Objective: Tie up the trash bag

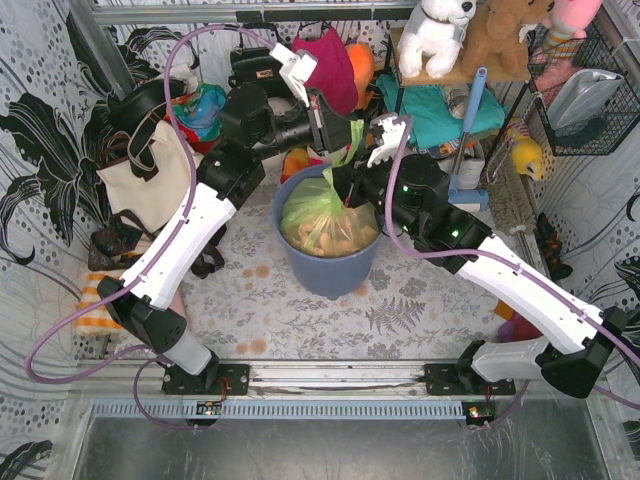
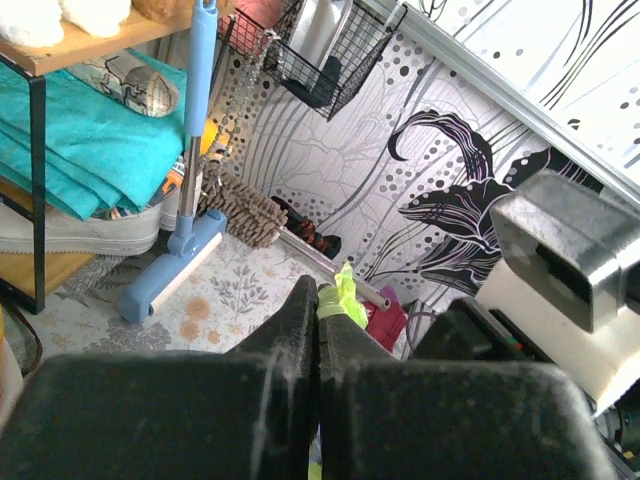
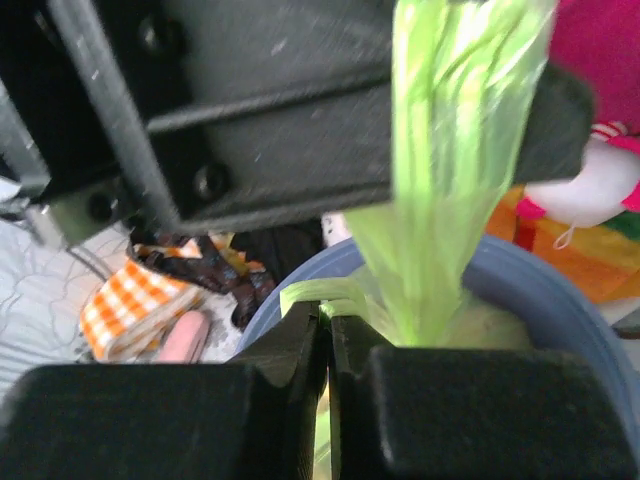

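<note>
No legible text, label, brand, number or sign on anything in view.

A round blue-grey bin (image 1: 330,272) stands in the middle of the floral-patterned tabletop (image 1: 250,300). A cream tote bag with black straps (image 1: 150,180) sits upright to its left, and an orange-and-white checked cloth (image 1: 92,308) lies at the left edge. Behind the bin a wooden shelf (image 1: 470,75) carries a white plush toy (image 1: 437,35) and a brown teddy bear (image 1: 500,35), with folded teal cloth (image 1: 440,112) underneath and a blue-handled squeegee (image 2: 197,120) leaning against it; a black wire basket (image 1: 590,100) hangs on the patterned right wall.
</note>
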Tool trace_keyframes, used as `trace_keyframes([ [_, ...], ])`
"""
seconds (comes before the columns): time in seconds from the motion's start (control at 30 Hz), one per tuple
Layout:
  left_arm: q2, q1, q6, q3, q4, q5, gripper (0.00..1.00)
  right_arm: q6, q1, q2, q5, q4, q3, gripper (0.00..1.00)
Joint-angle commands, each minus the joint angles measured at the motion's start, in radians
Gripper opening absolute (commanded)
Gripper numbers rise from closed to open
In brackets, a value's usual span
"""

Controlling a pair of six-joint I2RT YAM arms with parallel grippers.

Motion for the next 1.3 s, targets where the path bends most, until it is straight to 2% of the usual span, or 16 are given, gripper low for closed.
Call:
trace_keyframes([
  [0.0,-0.04,-0.024,0.026,-0.015,0.033,-0.03,0.06,-0.1,-0.015,0.005,0.074,0.15,-0.018,0.05],
  [0.13,-0.034,-0.043,0.039,-0.021,0.015,-0.041,0.06,-0.126,-0.016,-0.002,-0.016,0.227,-0.021,0.05],
  [0.43,-0.028,-0.05,0.038,-0.028,0.034,-0.069,0.06,-0.136,-0.015,-0.035,-0.171,0.286,-0.012,0.04],
  [0.63,-0.026,-0.05,0.049,-0.029,0.023,-0.096,0.07,-0.137,-0.016,-0.047,-0.195,0.285,-0.036,0.08],
  [0.7,-0.03,-0.05,0.06,-0.025,0.011,-0.12,0.14,-0.125,-0.016,-0.048,-0.184,0.252,-0.032,0.18],
  [0.77,-0.041,-0.05,0.078,-0.028,0.002,-0.157,0.28,-0.108,-0.016,-0.055,-0.172,0.21,-0.03,0.29],
  [0.87,-0.053,-0.05,0.119,-0.04,-0.012,-0.245,0.45,-0.083,-0.016,-0.083,-0.17,0.152,-0.046,0.38],
  [1.1,-0.072,-0.05,0.165,-0.032,-0.051,-0.335,0.58,-0.023,-0.016,-0.205,-0.138,0.043,-0.105,0.44],
  [1.27,-0.107,-0.05,0.181,-0.027,-0.043,-0.383,0.62,-0.017,-0.016,-0.278,-0.109,-0.001,-0.108,0.46],
])
